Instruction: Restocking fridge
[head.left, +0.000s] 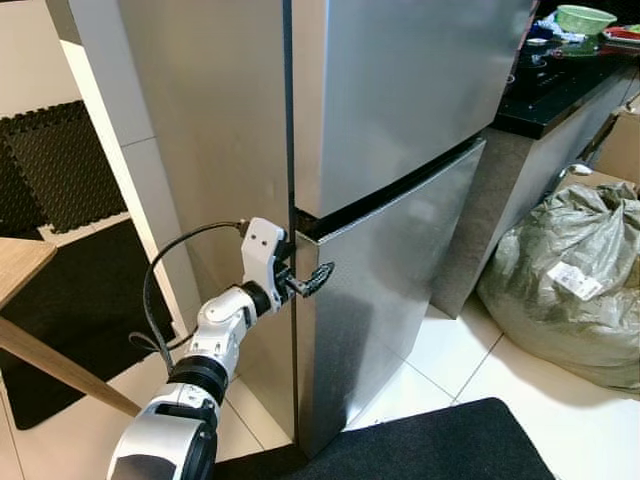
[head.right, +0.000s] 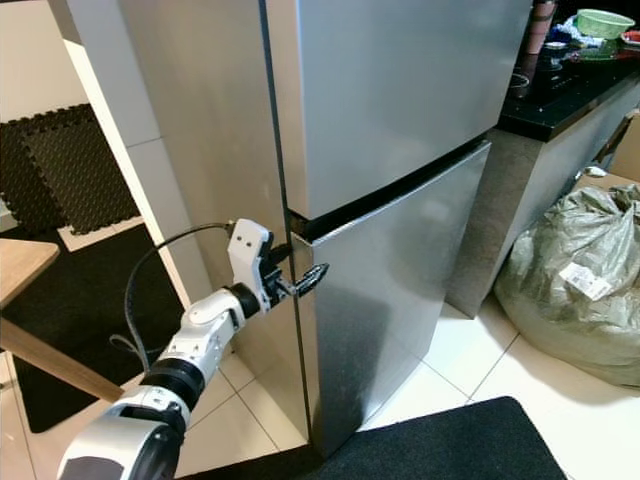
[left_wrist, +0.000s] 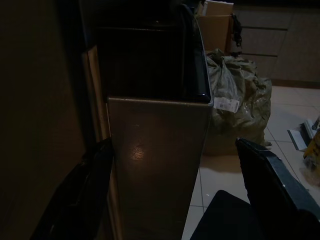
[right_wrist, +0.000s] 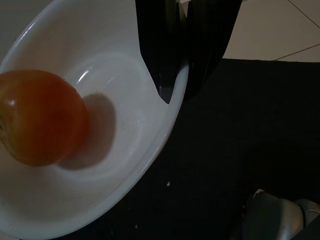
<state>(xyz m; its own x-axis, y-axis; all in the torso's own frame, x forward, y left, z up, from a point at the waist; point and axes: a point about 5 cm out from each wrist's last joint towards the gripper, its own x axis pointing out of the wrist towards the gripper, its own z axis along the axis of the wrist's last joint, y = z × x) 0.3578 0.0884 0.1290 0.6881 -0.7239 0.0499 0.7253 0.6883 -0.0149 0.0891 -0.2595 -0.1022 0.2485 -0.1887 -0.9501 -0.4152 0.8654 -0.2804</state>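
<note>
At the front corner of a tall stainless-steel fridge (head.left: 400, 120), the left gripper (head.left: 310, 283) reaches toward the dark seam between the upper door and the lower door (head.left: 390, 290), its black fingers (head.left: 318, 276) spread apart on either side of the lower door's top corner, as the dim left wrist view also shows. Both doors look closed. Lower down, the right gripper (right_wrist: 182, 85) has its fingers pinched together on the rim of a white bowl (right_wrist: 120, 150), one finger inside and one outside; an orange-red round fruit (right_wrist: 40, 117), likely a tomato, sits in the bowl, partly cut off by the picture's edge. Beneath the bowl lies a black mat (right_wrist: 235, 150). Beside the fridge stands a dark tabletop (head.left: 560, 95) with a green bowl (head.left: 585, 18) and other small items too blurred to name. A bulging grey-green sack (head.left: 570, 280) rests on the white tile floor (head.left: 500, 400) near the fridge, and a wooden table corner (head.left: 20, 265) juts in at the robot's left.
</note>
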